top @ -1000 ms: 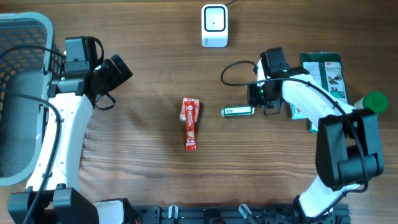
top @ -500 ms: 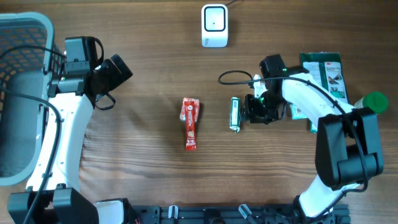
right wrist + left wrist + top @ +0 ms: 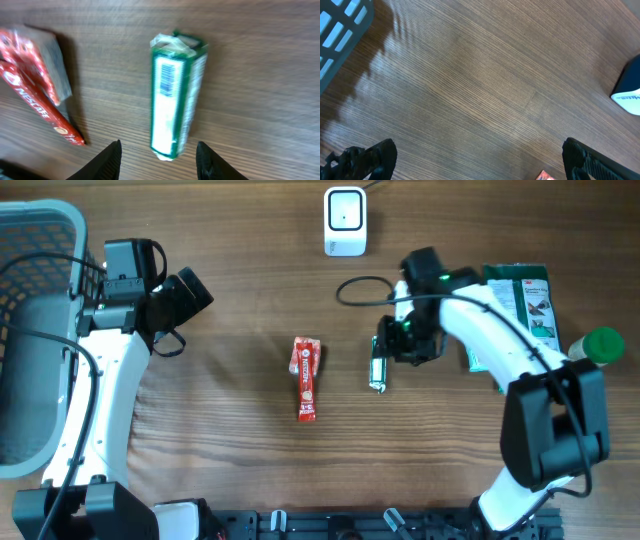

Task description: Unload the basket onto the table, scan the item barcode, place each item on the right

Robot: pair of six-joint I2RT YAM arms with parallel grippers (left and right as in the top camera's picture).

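— Where's the pack [image 3: 378, 365]?
— Flat on the worktop [image 3: 230, 460], barcode [image 3: 167, 80] up, with a sachet [image 3: 306, 377] at its 9 o'clock. The scanner [image 3: 345, 220] sits well apart, at its 12 o'clock.
— So how to do it well?
— I'd grip across the narrow sides, leave the barcode uncovered, then present it squarely to the scanner.
— And the fingers?
— The right fingers [image 3: 111, 160] are part-open, hovering above the pack's near end and pinching nothing. The left fingers [image 3: 370, 155], off at 9 o'clock, are spread wide and empty.

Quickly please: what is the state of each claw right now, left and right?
Left claw: open, holding nothing.
Right claw: open, raised above the green pack lying on the table, not gripping it.
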